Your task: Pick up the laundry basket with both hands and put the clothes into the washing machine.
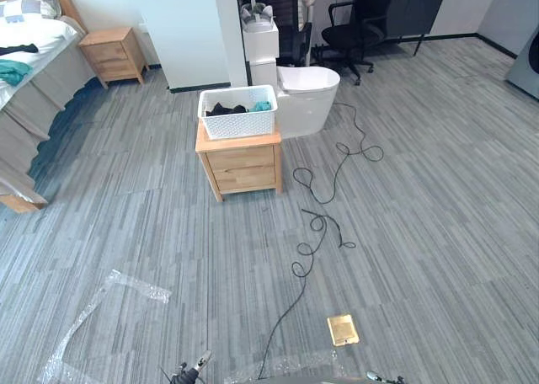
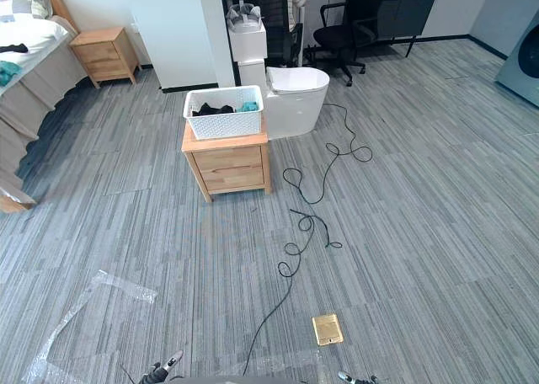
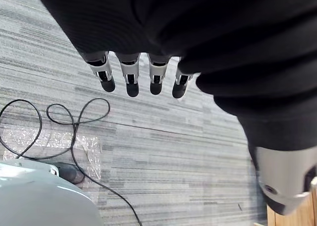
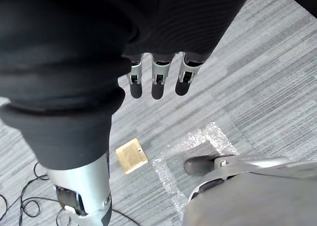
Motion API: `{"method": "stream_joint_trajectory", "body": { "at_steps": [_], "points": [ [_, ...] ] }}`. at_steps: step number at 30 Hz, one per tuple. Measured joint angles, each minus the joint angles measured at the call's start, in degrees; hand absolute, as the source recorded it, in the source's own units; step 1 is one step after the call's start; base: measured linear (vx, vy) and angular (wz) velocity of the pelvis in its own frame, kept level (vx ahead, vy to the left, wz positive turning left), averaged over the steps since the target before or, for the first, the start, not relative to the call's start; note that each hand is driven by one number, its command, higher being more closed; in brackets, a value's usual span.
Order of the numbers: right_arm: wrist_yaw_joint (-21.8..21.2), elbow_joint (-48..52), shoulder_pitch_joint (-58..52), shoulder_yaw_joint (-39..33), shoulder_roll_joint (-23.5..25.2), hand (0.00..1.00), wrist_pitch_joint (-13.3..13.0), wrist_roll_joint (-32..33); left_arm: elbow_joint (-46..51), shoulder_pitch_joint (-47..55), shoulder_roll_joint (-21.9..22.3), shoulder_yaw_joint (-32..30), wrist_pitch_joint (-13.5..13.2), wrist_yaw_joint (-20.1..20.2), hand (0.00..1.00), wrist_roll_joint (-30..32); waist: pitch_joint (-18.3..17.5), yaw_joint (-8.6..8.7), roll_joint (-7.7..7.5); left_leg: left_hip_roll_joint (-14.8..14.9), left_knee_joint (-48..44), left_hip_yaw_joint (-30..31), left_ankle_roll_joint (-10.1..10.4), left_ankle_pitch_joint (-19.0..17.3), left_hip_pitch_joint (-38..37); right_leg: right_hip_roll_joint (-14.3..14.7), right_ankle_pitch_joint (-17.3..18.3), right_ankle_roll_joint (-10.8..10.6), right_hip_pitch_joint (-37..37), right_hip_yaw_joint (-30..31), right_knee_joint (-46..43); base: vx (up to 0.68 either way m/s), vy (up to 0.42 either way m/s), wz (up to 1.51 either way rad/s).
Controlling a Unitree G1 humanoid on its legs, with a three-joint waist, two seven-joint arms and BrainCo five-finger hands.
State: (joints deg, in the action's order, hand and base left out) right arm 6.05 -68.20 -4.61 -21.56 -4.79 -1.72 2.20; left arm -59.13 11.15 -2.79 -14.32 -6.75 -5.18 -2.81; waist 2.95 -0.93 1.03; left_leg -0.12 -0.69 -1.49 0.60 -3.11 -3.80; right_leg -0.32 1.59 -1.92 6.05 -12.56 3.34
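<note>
Two hands hung empty over the grey floor, well short of the work. The left hand [image 3: 131, 78] had its fingers straight and slightly apart, holding nothing. The right hand [image 4: 157, 83] was the same, fingers loose and parted.

Farthest left stood a bed [image 1: 25, 51]. Nearer the robot, a strip of clear plastic film [image 1: 93, 317] lay crumpled on the floor. In the middle, the white laundry basket [image 1: 240, 125] sat on a small wooden cabinet [image 1: 242, 167], with dark and teal clothes [image 1: 229, 109] inside it. A toilet [image 1: 307, 93] stood just behind the basket to its right. A brass floor plate [image 1: 343, 328] lay near the robot. The washing machine [image 2: 524, 60] showed at the far right edge, well apart from the basket.

The task had not begun; the approach came first. The film looked likely to slide underfoot if stepped on. The toilet left little room beside the basket, so the right hand could knock it. If one hand lifted before the other, the basket could tip and spill clothes. The long carry rightward would make a weak hold risky.
</note>
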Motion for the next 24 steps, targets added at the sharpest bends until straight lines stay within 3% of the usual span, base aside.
{"method": "stream_joint_trajectory", "body": {
  "at_steps": [24],
  "points": [
    [0.0,0.0,0.6,0.1,0.8,0.0,-0.2,0.0,0.0,0.1,0.8,-2.1,-0.2,-1.2,0.0,-3.3,0.2,-0.04,-0.16,0.0,0.8,-0.1,0.0,0.0,-0.8,0.1,-0.2,0.3,0.8,0.0,1.0,-0.01,0.0,0.0]
  ]
}}
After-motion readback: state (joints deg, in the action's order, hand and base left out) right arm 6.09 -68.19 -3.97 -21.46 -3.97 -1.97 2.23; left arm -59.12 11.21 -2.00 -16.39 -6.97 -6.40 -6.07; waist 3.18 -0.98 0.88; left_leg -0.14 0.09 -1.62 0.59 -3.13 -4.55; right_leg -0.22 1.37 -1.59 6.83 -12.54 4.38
